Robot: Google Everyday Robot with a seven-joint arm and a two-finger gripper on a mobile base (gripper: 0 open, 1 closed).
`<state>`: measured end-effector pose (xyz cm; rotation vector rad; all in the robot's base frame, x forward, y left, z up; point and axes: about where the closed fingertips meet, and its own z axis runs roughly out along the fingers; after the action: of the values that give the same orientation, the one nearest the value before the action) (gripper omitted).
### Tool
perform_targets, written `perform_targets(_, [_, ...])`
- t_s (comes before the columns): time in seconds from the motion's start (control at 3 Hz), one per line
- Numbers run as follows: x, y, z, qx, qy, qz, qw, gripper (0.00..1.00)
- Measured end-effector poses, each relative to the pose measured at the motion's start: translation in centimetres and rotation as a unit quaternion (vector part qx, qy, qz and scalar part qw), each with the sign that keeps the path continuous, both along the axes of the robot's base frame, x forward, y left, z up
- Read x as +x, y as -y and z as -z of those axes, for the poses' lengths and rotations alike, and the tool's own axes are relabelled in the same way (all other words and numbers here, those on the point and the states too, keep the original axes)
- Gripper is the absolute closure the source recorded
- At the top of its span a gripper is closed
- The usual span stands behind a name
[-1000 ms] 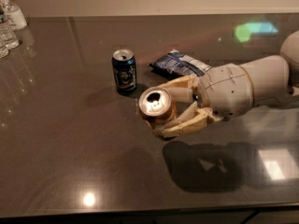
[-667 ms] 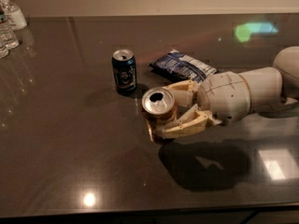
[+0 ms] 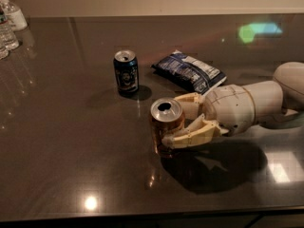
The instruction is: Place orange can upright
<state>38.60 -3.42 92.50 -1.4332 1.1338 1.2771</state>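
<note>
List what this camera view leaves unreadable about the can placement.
- Shiny orange metallic can: base contact with the dark table masked by the lower finger and reflection, camera view.
- Tool, shut around that can mid-table: arm cut off by right edge.
- Clear plastic bottles: cut off by left edge.

No wording can be read anywhere; the dark blue can (image 3: 126,73) bears a pale emblem, the snack bag (image 3: 190,71) white marks, both illegible; the gripper (image 3: 173,122), over the table (image 3: 71,151), clasps the orange can (image 3: 166,121).
</note>
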Motion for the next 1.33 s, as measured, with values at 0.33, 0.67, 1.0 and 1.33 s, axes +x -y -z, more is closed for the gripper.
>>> perform_targets(0.33, [-0.3,0.0,0.9,0.007,-0.026,-0.009,0.9996,1.00])
perform_targets(0.67, [-0.4,0.0,1.8,0.021,-0.047,-0.007,0.9986,0.83])
perform_targets(1.0, [-0.4,-0.1,2.4,0.035,-0.060,0.000,0.9976,0.59])
perform_targets(1.33, [-0.5,-0.3,2.9,0.038,-0.065,0.005,0.9971,0.36])
